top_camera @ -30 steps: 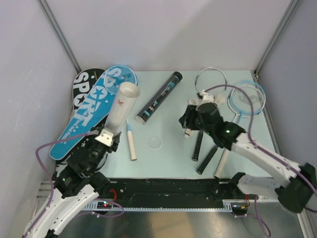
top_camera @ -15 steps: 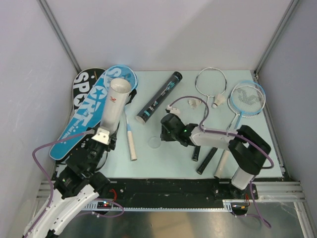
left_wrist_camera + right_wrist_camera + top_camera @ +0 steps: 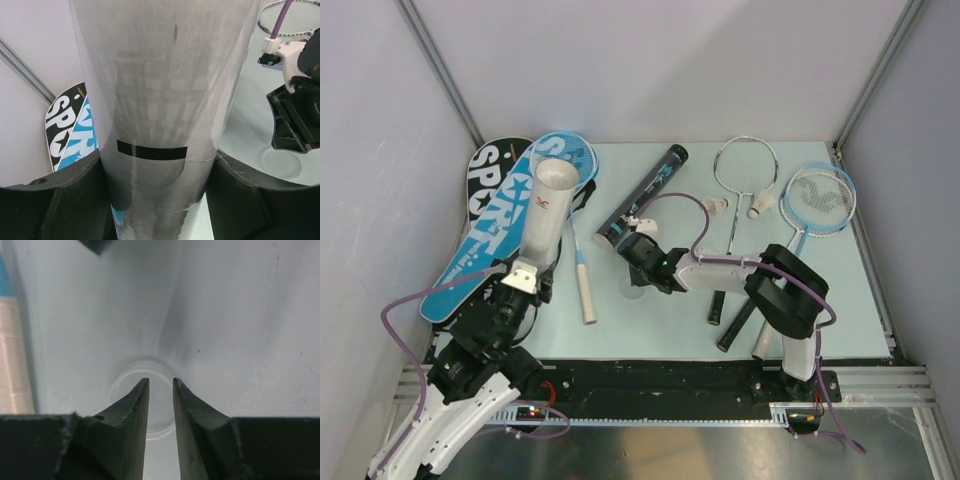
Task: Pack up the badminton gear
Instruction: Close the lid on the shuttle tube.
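Little is packed yet, I judge. My left gripper clamps the white tube. Just right of it, my right gripper hangs over the clear cap, jaws narrowed; I cannot tell if they grip it. Farther right, shuttlecocks and rackets lie loose.

Left claw grips white tube, tilted, mouth up; right claw low near black tube.

**Pale counter boxed in by plain panels**

A pale mint counter sits in a three-sided enclosure. The back wall, left wall and right wall are plain grey-white panels, with a metal post at each rear corner. A black rail edges the near side, above a brushed metal plate. The light is soft and even.
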